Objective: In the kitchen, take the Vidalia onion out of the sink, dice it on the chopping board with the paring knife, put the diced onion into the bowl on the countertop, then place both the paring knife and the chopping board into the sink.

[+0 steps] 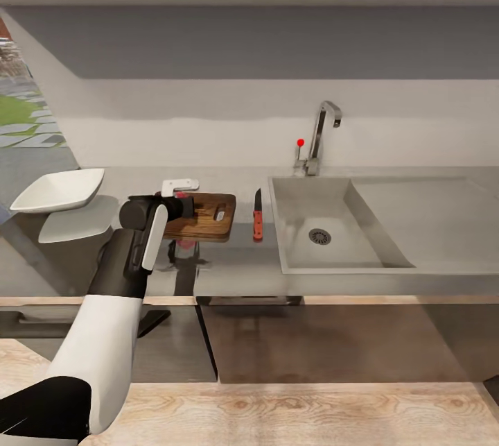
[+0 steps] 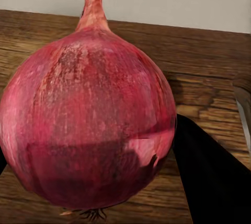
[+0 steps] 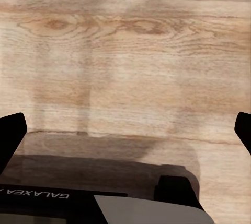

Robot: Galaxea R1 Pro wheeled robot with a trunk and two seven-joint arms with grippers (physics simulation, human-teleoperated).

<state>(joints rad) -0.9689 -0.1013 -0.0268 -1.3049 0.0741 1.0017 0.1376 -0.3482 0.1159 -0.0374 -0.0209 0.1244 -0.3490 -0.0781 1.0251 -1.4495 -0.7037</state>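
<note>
Onion: round pinkish-red Vidalia onion held over the left end of the board; in the left wrist view its stem tip points up toward the wall and the root tuft faces down
Left gripper: left gripper clamped on the onion, one dark finger pressed against its side; only a sliver of red shows past the wrist in the head view
Board: rectangular brown wooden chopping board flat on the long grey brushed-steel countertop, long axis running left to right, slot handle hole toward its right end
Knife: red-handled paring knife lying between board and sink, apart from both, long axis front to back, dark blade pointing at the wall
Sink: rectangular stainless-steel sink right of the knife, curved chrome tap with a red knob behind it
Bowl: shallow white squarish bowl at the far left, well apart from the board
Right gripper: right gripper with dark fingertips spread wide apart, over pale wood-grain floor
</note>
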